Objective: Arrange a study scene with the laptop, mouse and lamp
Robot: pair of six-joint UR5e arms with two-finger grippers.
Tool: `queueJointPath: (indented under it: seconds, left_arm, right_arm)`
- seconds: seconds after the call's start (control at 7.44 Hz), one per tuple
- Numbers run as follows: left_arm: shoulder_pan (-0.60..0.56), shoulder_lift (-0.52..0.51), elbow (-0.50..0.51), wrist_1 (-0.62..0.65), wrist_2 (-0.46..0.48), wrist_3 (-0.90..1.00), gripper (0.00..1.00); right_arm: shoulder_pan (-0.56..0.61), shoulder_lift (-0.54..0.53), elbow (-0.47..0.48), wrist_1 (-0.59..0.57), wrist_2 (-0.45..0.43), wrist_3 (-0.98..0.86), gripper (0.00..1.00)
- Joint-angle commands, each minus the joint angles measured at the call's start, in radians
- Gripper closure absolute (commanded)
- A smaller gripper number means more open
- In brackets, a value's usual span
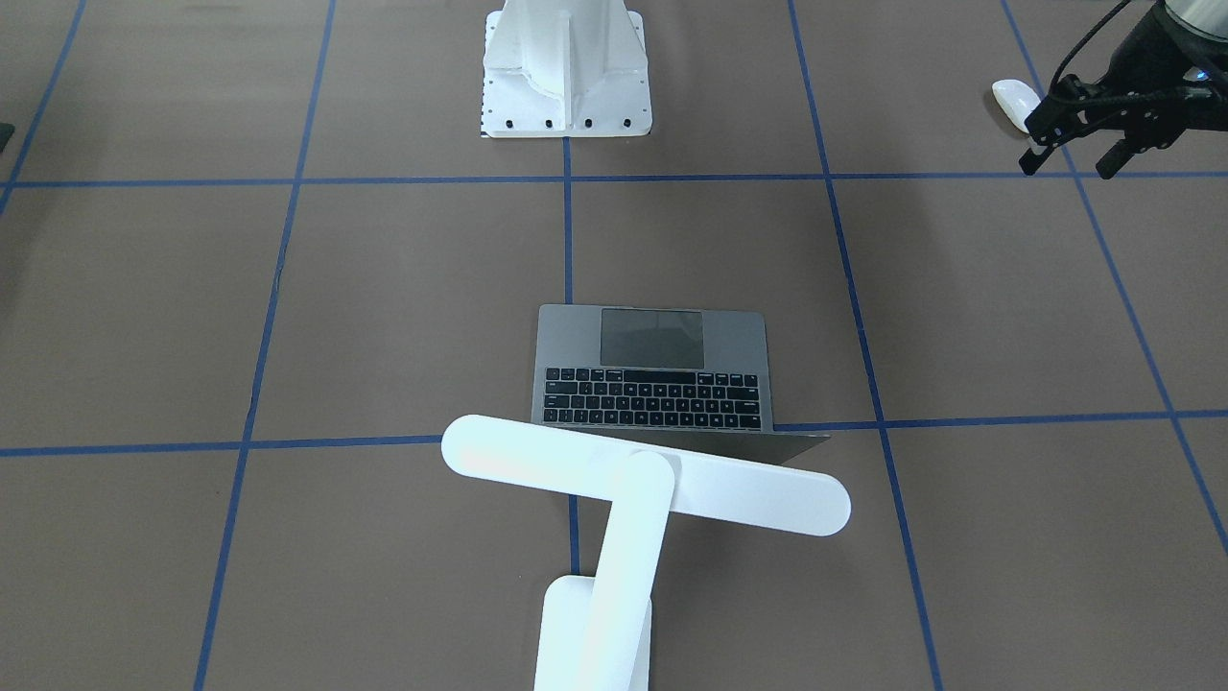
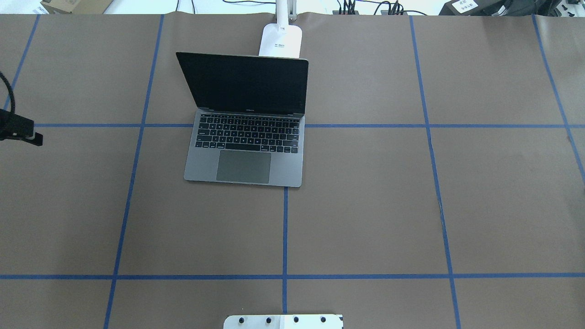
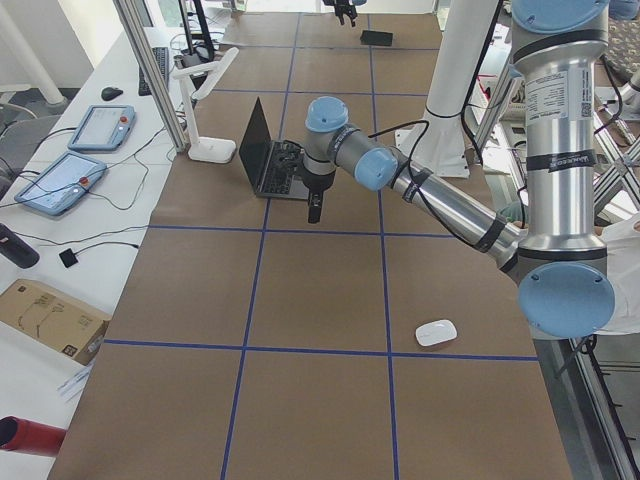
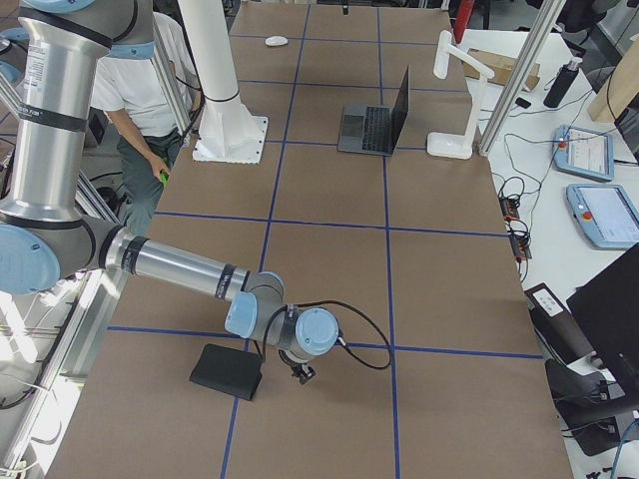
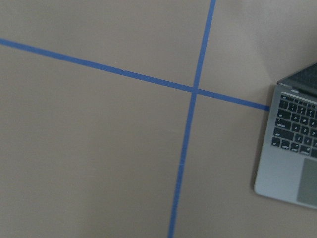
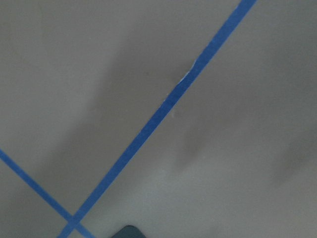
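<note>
Fingers of the left gripper (image 1: 1067,165) stand spread and empty at the front view's upper right, just beside the mouse (image 1: 1015,99), well apart from the laptop (image 1: 652,369). Open laptop and lamp (image 1: 643,485) behind it look placed; mouse not yet. The right gripper (image 4: 300,373) is open.

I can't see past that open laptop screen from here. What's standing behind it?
The white lamp: its base sits just behind the laptop lid. The screen hides the table between them; from the front, the lamp's head covers most of the lid's back.
</note>
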Motion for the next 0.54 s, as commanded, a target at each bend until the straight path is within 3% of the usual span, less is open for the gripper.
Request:
queueJointPath:
  seconds: [0.0,0.13,0.4]
  left_arm:
    - [-0.033,0.002,-0.006,0.001,-0.008,0.020,0.00]
    - [-0.035,-0.001,-0.006,0.001,-0.008,0.013,0.00]
    - [-0.036,-0.002,-0.014,0.001,-0.008,0.011,0.00]
  right_arm:
    - [0.028,0.146,-0.076,-0.383,-0.025,-0.314,0.04]
    - [0.032,0.188,-0.167,-0.398,-0.015,-0.351,0.04]
    - [0.031,0.179,-0.225,-0.405,-0.018,-0.391,0.04]
